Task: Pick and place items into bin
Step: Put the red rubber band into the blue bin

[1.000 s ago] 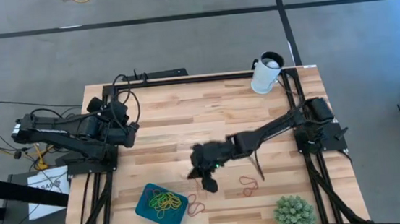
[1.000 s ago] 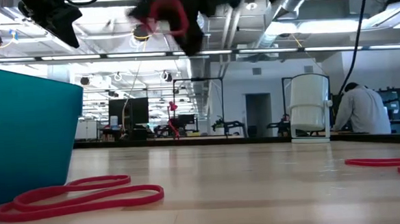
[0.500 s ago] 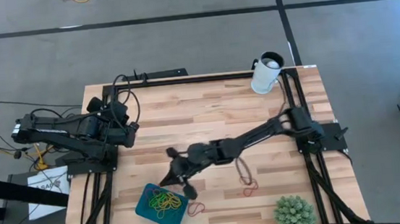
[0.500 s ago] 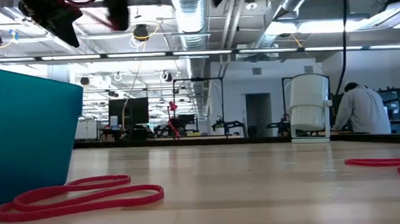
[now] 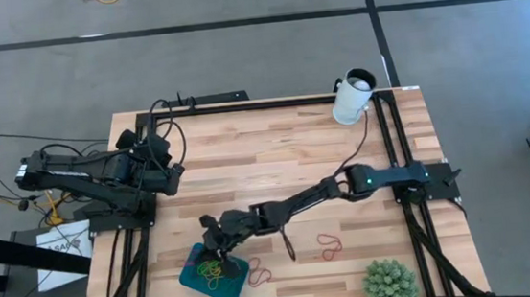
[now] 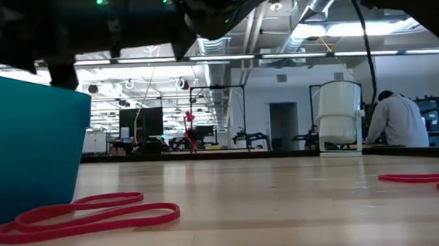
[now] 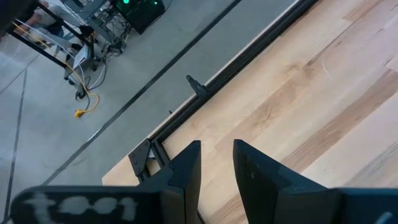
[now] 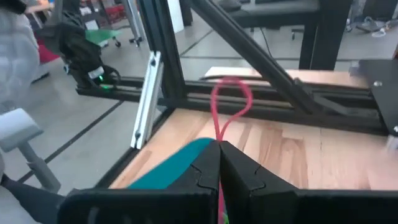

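My right gripper is over the far edge of the teal bin, shut on a red rubber band. The bin rests on the table near the front edge and holds several yellow and green bands. It also shows in the low view. Two more red bands lie flat on the wood, one beside the bin and one further right. My left gripper waits at the table's left side, open and empty. My right gripper pinches the red band between its two shut fingers, at a point along the strand. A loop of the band stands out beyond the fingertips. The band is lifted clear of the table, above the bin's edge.
A white cup stands at the back right corner. A spiky green plant stands at the front right corner. A black cable hangs under the right arm. A person stands in the room behind.
My right gripper has gone from the table's middle toward the left and near edges, carrying the red band, and is now over the bin. It has stayed shut on the band. The loose red bands have not moved.
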`<action>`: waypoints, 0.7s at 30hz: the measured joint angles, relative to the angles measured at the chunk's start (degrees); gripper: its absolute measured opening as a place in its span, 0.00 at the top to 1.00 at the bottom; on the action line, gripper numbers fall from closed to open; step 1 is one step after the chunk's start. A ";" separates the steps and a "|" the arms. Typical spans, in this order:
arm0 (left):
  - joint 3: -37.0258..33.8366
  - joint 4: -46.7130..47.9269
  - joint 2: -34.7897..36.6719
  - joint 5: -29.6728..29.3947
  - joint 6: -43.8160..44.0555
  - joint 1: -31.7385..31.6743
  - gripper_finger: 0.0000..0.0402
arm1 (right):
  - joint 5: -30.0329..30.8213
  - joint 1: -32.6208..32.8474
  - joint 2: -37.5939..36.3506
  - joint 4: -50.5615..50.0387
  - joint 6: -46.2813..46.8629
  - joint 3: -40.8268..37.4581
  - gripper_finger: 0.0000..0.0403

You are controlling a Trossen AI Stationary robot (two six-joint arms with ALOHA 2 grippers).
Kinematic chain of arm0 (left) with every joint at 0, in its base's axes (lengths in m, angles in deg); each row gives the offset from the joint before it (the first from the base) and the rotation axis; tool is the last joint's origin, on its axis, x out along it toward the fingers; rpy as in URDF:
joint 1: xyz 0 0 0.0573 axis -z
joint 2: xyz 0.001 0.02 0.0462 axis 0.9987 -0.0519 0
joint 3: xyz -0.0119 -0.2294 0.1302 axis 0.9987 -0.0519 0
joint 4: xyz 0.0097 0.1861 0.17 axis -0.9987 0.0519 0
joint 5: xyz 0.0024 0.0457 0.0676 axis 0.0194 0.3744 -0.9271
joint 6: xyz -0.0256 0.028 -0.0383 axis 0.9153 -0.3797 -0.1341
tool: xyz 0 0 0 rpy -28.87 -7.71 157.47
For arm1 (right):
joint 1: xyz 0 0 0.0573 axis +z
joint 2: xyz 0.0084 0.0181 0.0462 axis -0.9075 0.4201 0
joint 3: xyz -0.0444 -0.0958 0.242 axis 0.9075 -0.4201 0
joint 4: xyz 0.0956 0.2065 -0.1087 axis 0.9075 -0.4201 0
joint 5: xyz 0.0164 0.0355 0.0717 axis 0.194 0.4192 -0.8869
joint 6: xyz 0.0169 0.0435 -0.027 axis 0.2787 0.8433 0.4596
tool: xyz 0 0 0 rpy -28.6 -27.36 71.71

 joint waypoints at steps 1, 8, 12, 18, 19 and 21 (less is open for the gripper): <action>0.00 0.00 0.00 0.00 0.00 0.00 0.79 | 0.02 -0.04 0.82 -0.71 -0.01 1.15 1.00; 0.00 0.02 0.00 0.02 0.02 0.00 0.79 | 0.00 -0.56 3.13 -3.86 -0.01 3.83 0.90; 0.00 0.02 0.02 0.02 0.02 0.00 0.79 | -0.02 -0.78 3.02 -5.03 -0.01 3.83 0.82; 0.00 0.02 0.01 0.02 0.02 0.00 0.79 | -0.01 -0.90 2.96 -4.39 0.01 3.83 0.75; 0.00 0.03 0.01 0.02 0.02 0.00 0.79 | -0.03 -0.91 2.96 -4.39 0.01 3.83 0.74; 0.00 0.04 0.00 0.02 0.02 0.00 0.79 | -1.26 -0.91 2.55 -4.76 0.01 3.81 0.74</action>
